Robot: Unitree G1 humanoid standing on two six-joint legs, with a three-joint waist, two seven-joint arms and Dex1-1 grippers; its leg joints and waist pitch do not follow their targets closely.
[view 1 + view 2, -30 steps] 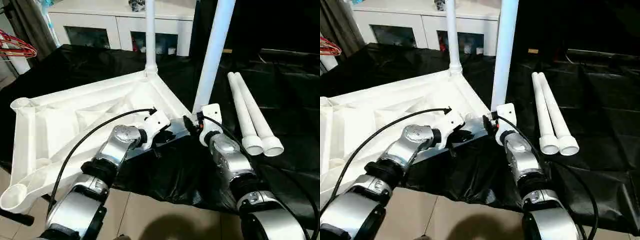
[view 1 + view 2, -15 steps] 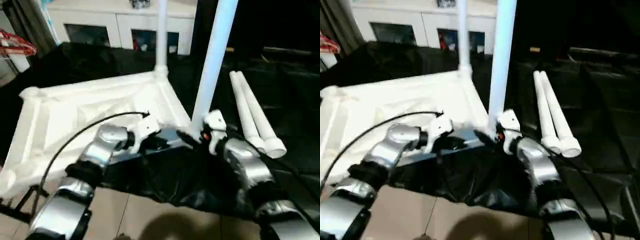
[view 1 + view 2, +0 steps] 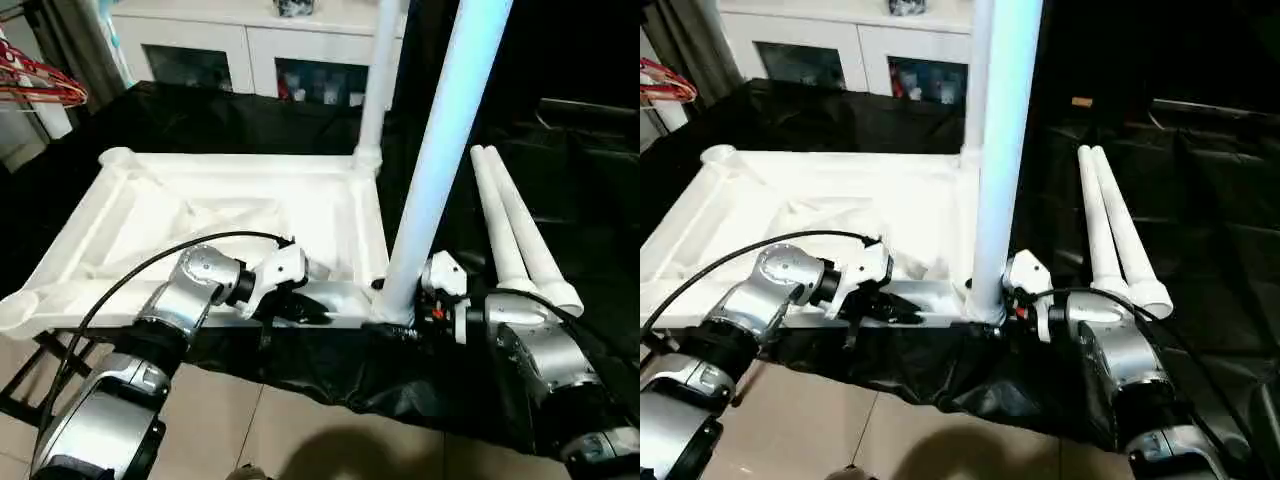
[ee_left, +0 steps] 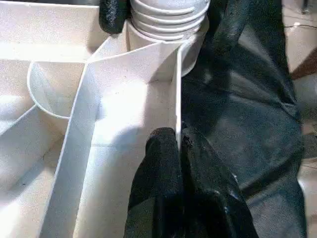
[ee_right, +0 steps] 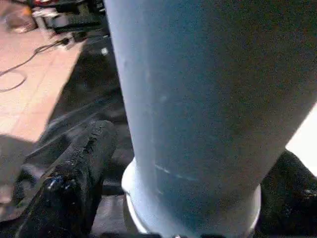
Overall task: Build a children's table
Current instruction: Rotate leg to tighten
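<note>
Left gripper (image 4: 173,148) pinches the stiff, light white plastic tabletop's rim (image 3: 340,300) while right gripper (image 5: 188,198) straddles the slippery upright white leg (image 3: 440,160) low, fingers wide apart.

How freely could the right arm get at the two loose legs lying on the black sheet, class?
Probably yes. The two loose legs lie side by side just beyond the right gripper, with only black sheet between. But its fingers stand either side of the upright leg and must back off first.
</note>
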